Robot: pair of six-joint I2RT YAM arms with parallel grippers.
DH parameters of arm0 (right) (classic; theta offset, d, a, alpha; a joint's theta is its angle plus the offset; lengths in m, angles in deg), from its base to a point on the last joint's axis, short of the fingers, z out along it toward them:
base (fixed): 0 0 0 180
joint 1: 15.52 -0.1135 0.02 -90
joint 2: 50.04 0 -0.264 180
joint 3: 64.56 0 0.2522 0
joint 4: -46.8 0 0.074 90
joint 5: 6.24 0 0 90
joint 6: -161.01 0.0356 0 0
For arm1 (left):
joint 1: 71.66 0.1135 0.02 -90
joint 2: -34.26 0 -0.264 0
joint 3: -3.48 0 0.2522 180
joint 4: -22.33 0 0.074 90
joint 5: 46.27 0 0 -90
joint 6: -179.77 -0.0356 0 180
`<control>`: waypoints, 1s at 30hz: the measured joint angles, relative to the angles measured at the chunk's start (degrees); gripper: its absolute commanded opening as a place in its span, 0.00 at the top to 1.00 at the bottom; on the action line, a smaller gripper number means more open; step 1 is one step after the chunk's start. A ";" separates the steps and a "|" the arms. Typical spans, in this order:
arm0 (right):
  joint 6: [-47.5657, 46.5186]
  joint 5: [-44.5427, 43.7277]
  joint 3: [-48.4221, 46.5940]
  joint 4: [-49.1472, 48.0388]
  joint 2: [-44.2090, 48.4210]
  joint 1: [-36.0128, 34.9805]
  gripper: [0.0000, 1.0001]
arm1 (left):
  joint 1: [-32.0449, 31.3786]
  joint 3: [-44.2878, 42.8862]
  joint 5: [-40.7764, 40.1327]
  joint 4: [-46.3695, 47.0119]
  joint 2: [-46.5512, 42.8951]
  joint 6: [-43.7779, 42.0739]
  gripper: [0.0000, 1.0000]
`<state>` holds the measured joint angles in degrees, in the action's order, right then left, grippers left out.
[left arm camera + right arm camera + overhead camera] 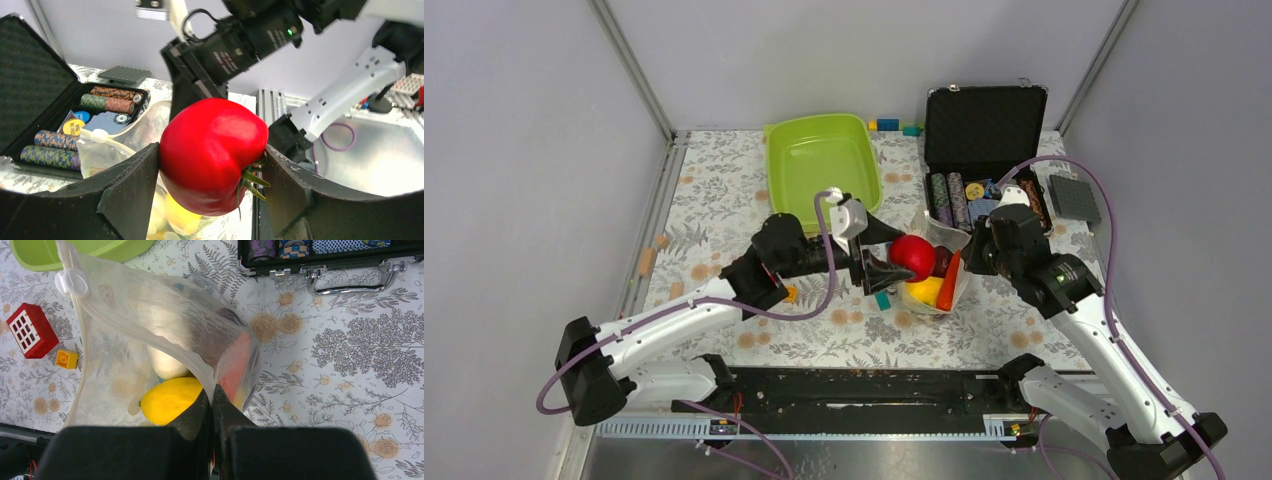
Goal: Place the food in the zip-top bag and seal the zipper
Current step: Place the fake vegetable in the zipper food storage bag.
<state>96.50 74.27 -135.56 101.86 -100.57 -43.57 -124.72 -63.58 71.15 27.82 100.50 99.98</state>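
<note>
Left gripper is seen from above clamped on a red tomato, which is held just over the mouth of the zip-top bag. The right gripper is set against the bag's right side.

From the left wrist, the tomato is shown squeezed between both fingers, with the bag's open mouth directly beneath it.

From the right wrist, the jaws are seen pinched together on the bag's rim, by which it is held up. A yellow piece, a white piece and an orange-red piece are seen lying inside the bag.
</note>
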 measured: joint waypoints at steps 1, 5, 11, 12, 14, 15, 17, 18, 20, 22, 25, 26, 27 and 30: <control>0.00 0.00 0.02 0.00 0.00 0.00 1.00 | -1.16 0.50 -0.07 -0.17 -0.55 -1.81 0.71; 0.00 0.11 0.13 0.00 0.00 0.00 1.00 | -2.95 -0.02 -0.79 -1.09 1.53 -5.62 0.72; 0.00 0.15 0.17 -0.02 0.00 0.00 1.00 | -4.07 -3.30 -3.91 -3.67 9.75 -7.23 0.65; 0.00 0.15 0.22 -0.04 0.00 0.00 1.00 | -4.17 -3.76 -4.31 -4.17 10.71 -7.32 0.59; 0.00 0.15 0.26 -0.02 0.00 0.00 1.00 | -4.46 -5.05 -5.07 -5.09 12.50 -7.52 0.51; 0.00 0.15 0.26 -0.02 0.00 0.00 1.00 | -4.57 -5.55 -5.25 -5.46 13.11 -7.67 0.37; 0.00 0.17 0.28 -0.02 0.00 0.00 1.00 | -4.79 -6.49 -5.66 -6.08 13.94 -7.89 0.04; 0.00 0.15 0.28 -0.04 0.00 0.00 1.00 | -4.92 -7.02 -6.05 -6.45 14.32 -8.11 0.01; 0.00 0.15 0.31 -0.04 0.02 0.00 1.00 | -5.14 -7.89 -6.93 -6.95 14.64 -8.61 0.01; -0.02 0.15 0.33 -0.02 0.02 0.00 1.00 | -5.16 -8.48 -7.48 -7.28 14.62 -8.72 0.01; -0.02 0.15 0.33 -0.02 0.02 0.00 1.00 | -5.20 -8.63 -7.45 -7.41 14.36 -8.87 0.01; -0.02 0.17 0.33 -0.02 0.02 0.00 1.00 | -5.18 -8.57 -7.30 -7.48 14.10 -8.90 0.01; -0.04 0.20 0.33 -0.02 0.00 0.00 1.00 | -5.20 -8.33 -7.23 -7.58 13.55 -8.92 0.01; -0.48 1.09 0.33 -0.04 0.00 0.00 1.00 | -5.20 -6.95 -7.61 -7.54 10.86 -8.92 0.01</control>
<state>96.02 75.36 -135.23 101.82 -100.57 -43.57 -129.92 -70.53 63.54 20.28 111.36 91.07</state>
